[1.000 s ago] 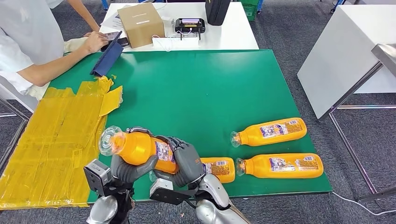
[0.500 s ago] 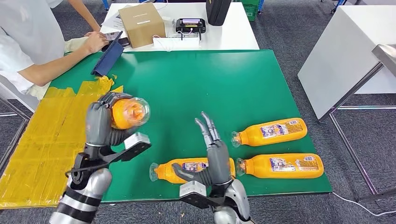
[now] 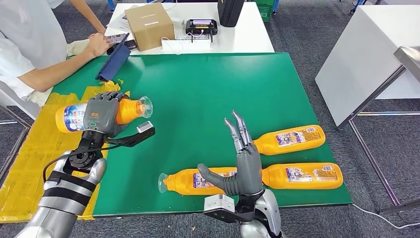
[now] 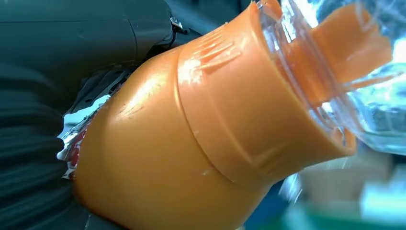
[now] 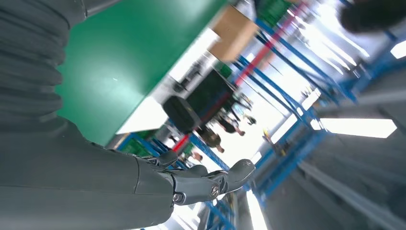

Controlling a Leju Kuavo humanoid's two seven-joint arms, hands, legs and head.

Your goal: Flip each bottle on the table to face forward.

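My left hand point(image 3: 101, 114) grips an orange bottle point(image 3: 74, 117) around its middle, held above the table's left side with its clear cap point(image 3: 145, 106) pointing right. Up close, that bottle point(image 4: 191, 143) is in my left hand, its clear cap point(image 4: 335, 72) sticking out. My right hand point(image 3: 242, 161) stands open, fingers up, over the front edge. Behind it a bottle point(image 3: 190, 181) lies on the green mat point(image 3: 208, 94), cap to the left. Two more bottles point(image 3: 289, 139) point(image 3: 302, 176) lie at the right, caps to the left. My right hand point(image 5: 143, 182) holds nothing.
Yellow tape point(image 3: 54, 144) covers the mat's left part. A person point(image 3: 29, 44) sits at the far left with a hand by a blue folder point(image 3: 113, 59). A cardboard box point(image 3: 148, 25) and a black device point(image 3: 201, 26) stand on the white table behind. A white table point(image 3: 366, 54) is at the right.
My left hand has carried the bottle left and turned it so the cap points right. My right hand let go of it and rose open over the front bottle.
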